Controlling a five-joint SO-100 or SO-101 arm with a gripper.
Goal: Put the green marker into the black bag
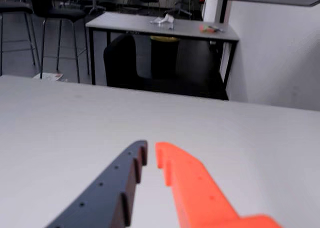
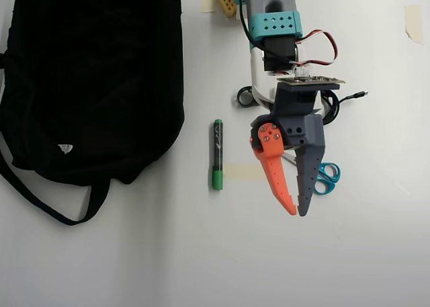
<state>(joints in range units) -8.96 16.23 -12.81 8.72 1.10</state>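
White laminate fills the lower part of the wrist view, where the bare tabletop is seen stretching away under the end effector. Its two fingers, one dark grey on the left and one bright orange on the right of that view, are brought nearly together at the tips, with only a slim gap left between them, and nothing is held there. Beyond the far edge of the tabletop a second grey table with dark legs is seen, with a dark chair tucked in front of it; neither the marker nor the bag is shown in this view. In the overhead view, the large black fabric backpack with long straps and a small white logo patch is laid across the upper left of the tabletop. The slim green marker with a dark barrel, green cap and green end is laid lengthwise just to the right of the bag, apart from it, its lower end resting on a strip of pale tape. The end effector is positioned to the right of the marker, well clear of it, pointing toward the bottom of the view, fingers narrowly parted and empty. Teal-handled scissors are partly covered by the grey finger.
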